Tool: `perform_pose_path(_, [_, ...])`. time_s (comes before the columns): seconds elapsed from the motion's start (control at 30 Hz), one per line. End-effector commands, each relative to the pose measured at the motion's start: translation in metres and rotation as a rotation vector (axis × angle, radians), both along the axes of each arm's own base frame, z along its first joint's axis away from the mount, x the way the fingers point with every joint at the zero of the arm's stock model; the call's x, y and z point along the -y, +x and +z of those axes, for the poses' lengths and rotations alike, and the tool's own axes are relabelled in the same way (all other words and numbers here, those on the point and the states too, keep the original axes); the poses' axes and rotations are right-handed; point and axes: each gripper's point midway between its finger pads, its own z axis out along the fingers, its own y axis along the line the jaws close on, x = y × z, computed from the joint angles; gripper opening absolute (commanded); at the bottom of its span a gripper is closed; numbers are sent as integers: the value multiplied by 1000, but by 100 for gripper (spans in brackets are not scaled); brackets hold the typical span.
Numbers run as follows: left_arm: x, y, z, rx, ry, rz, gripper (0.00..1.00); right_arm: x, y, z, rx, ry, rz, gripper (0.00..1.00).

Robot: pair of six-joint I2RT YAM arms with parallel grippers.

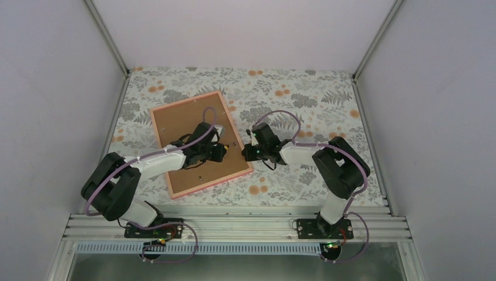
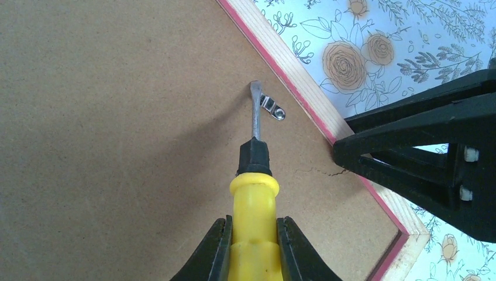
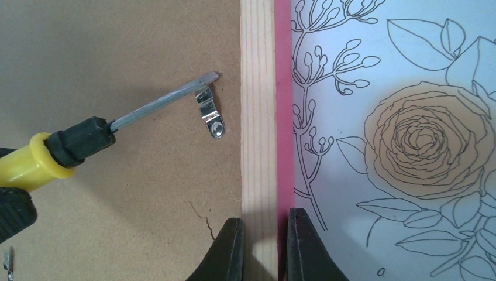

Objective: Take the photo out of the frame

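Note:
The frame (image 1: 175, 123) lies face down on the table, its brown backing board up and a thin pink border round it. The photo is hidden under the board. My left gripper (image 1: 217, 151) is over the board near the frame's right edge. In the left wrist view it (image 2: 253, 225) is shut on a yellow-handled screwdriver (image 2: 254, 199). The blade tip touches a small metal clip (image 2: 272, 108) beside the wooden rail (image 2: 304, 76). My right gripper (image 3: 266, 225) is shut on that rail (image 3: 257, 117), one finger on the board side and one outside. The clip (image 3: 209, 112) shows there too.
A floral cloth (image 1: 304, 99) covers the table, with white enclosure walls on three sides. The board has a short crack (image 3: 202, 219) near my right gripper. A second metal clip (image 3: 6, 264) shows at the lower left of the right wrist view.

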Motion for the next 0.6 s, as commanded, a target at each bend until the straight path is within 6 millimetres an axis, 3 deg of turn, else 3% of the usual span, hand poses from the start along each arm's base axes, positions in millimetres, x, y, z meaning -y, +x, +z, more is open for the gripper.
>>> perform_pose_path(0.0, [2,0,4,4,15,-25,2,5,-30,-22,-118,-48,54,4])
perform_pose_path(0.57, [4,-14,4,-27,21,-70,2,5,-29,-20,-115,-47,50,4])
